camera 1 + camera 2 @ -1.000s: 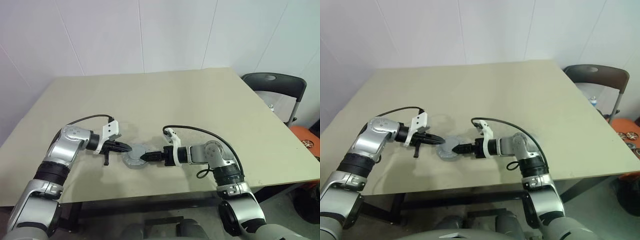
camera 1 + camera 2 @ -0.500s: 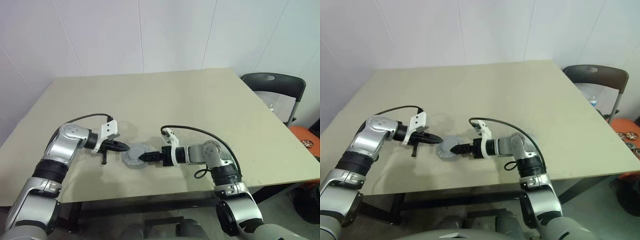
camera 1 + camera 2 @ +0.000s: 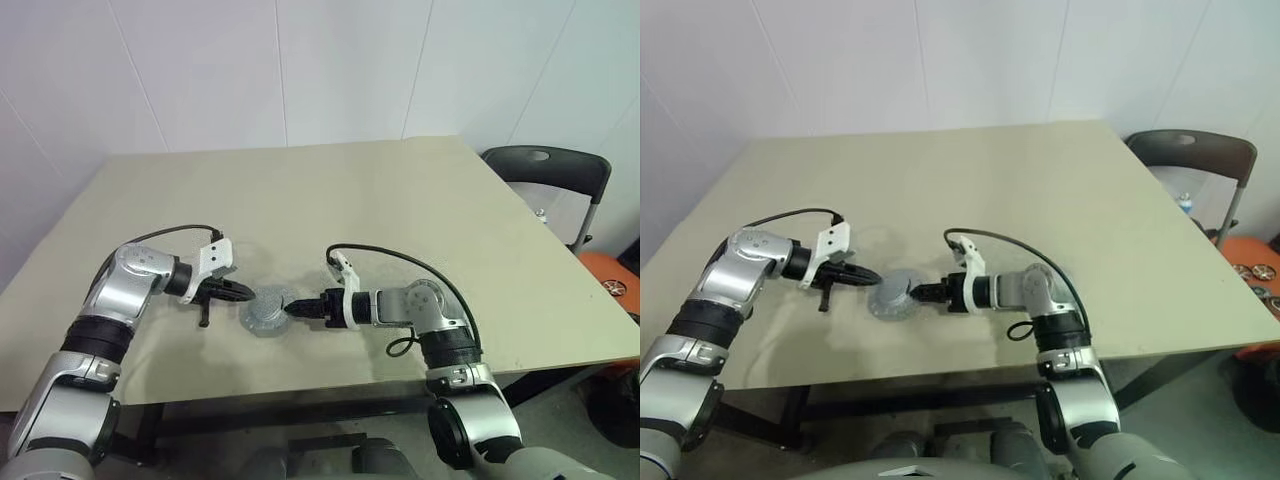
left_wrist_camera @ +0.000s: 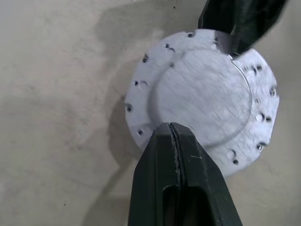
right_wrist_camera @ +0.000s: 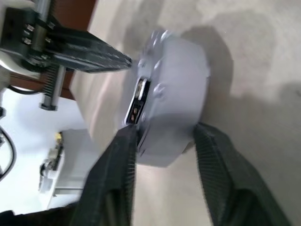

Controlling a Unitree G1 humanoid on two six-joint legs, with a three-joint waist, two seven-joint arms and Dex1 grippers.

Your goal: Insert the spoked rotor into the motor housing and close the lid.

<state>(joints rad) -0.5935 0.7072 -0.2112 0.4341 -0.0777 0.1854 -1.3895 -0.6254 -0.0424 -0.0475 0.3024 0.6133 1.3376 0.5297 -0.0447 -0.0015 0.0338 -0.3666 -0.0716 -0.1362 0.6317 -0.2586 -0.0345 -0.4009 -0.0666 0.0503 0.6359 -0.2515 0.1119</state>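
Note:
The motor housing (image 3: 264,318) sits on the table near the front edge, with the plain grey lid (image 4: 202,99) on top of it. The spoked rotor is hidden. My left gripper (image 3: 248,294) is shut, and its tip (image 4: 173,126) rests on the lid's rim from the left. From the right, my right gripper (image 3: 288,309) is closing on the housing's (image 5: 181,94) edge. One of its fingers (image 5: 117,160) lies at the lid's rim, the other against the housing's base. The housing looks tipped up a little on the right gripper's side.
The beige table (image 3: 400,210) stretches far behind the work spot. A dark chair (image 3: 550,165) stands past the table's right edge, with an orange object (image 3: 615,280) on the floor beside it.
My right gripper's fingers have closed in on the housing's edge. The housing with its lid has tipped and shifted slightly left. My left gripper has stayed put.

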